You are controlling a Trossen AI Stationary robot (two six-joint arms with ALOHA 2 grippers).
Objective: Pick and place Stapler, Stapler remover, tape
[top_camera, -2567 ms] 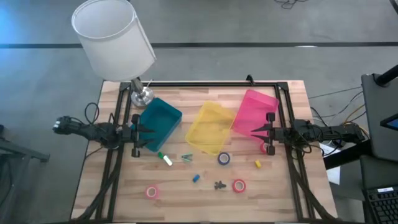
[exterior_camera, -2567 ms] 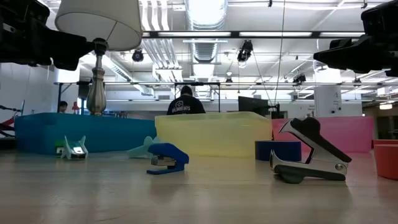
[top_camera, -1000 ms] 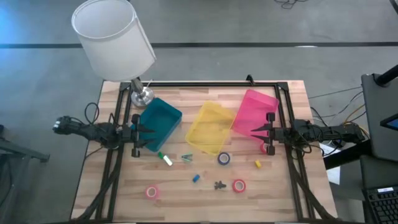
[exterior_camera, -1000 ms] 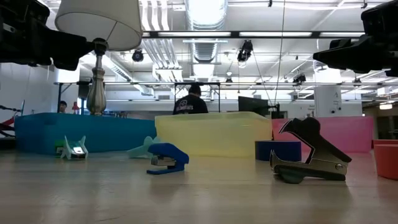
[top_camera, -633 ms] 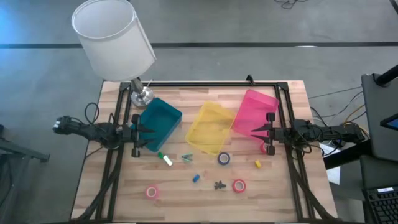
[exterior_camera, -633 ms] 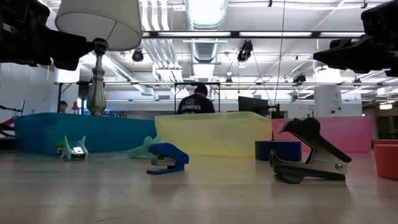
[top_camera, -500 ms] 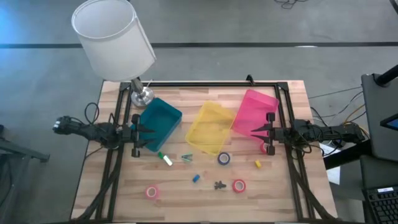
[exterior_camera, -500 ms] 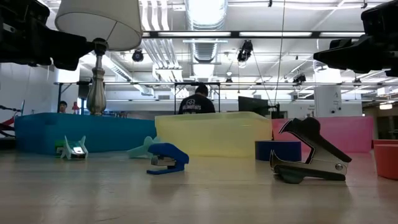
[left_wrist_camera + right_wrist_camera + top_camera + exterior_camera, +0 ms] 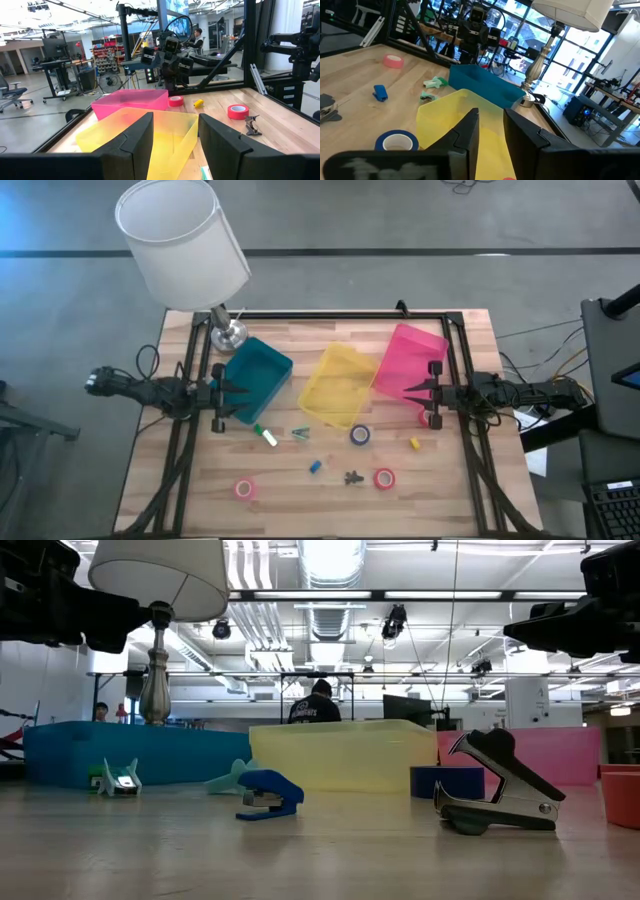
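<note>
Four tape rolls lie flat on the wooden table: blue-purple (image 9: 360,435), two red (image 9: 384,477) and one pink (image 9: 244,489). A small blue stapler (image 9: 316,467), a black staple remover (image 9: 353,477), a teal staple remover (image 9: 300,433), a green-and-white stapler (image 9: 265,435) and a small yellow piece (image 9: 415,443) lie between them. My left gripper (image 9: 235,392) is open and empty above the teal bin's near-left corner. My right gripper (image 9: 410,391) is open and empty above the pink bin's near edge. Both hang well above the table.
Three open bins stand in a row at mid-table: teal (image 9: 257,377), yellow (image 9: 338,385) and pink (image 9: 410,360). A lamp with a white shade (image 9: 182,242) stands at the far left corner. A red tape roll sits under my right gripper. A black frame (image 9: 320,314) rims the table.
Both arms and everything on the table have stayed still. Only a person in the room behind the table has walked a little to the right in the low view.
</note>
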